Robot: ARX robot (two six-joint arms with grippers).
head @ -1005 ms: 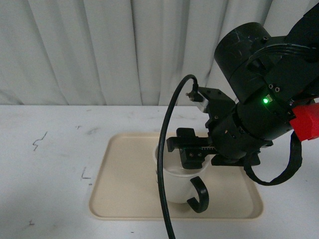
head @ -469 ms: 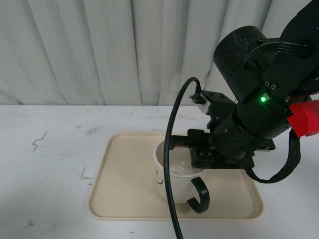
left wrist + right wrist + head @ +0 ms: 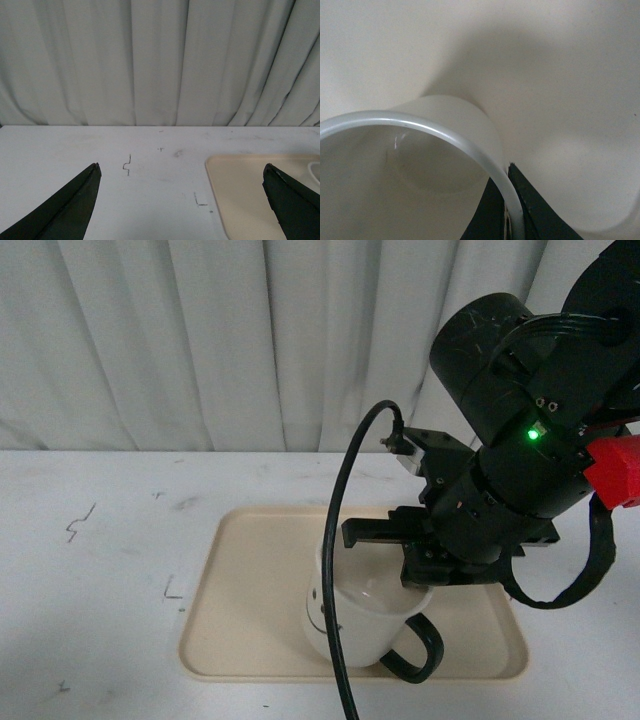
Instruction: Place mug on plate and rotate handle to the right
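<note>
The white-cream mug (image 3: 350, 625) stands on the beige plate (image 3: 235, 580), near its front edge and leaning a little. Its black handle (image 3: 422, 652) points to the front right. My right gripper (image 3: 415, 575) comes down from above and is shut on the mug's rim. In the right wrist view the rim (image 3: 425, 125) passes between the two dark fingers (image 3: 532, 205) of the gripper (image 3: 510, 172), with the plate (image 3: 570, 75) beneath. My left gripper (image 3: 182, 167) hangs open over the white table, with the plate's left part (image 3: 240, 185) between its tips.
A black cable (image 3: 345, 540) loops from the right arm down in front of the mug. Pen marks (image 3: 78, 524) dot the white table (image 3: 90, 640) left of the plate. A grey curtain (image 3: 200, 340) closes the back.
The right gripper has closed on the mug's rim. The mug now leans, and its handle has swung further to the right.
</note>
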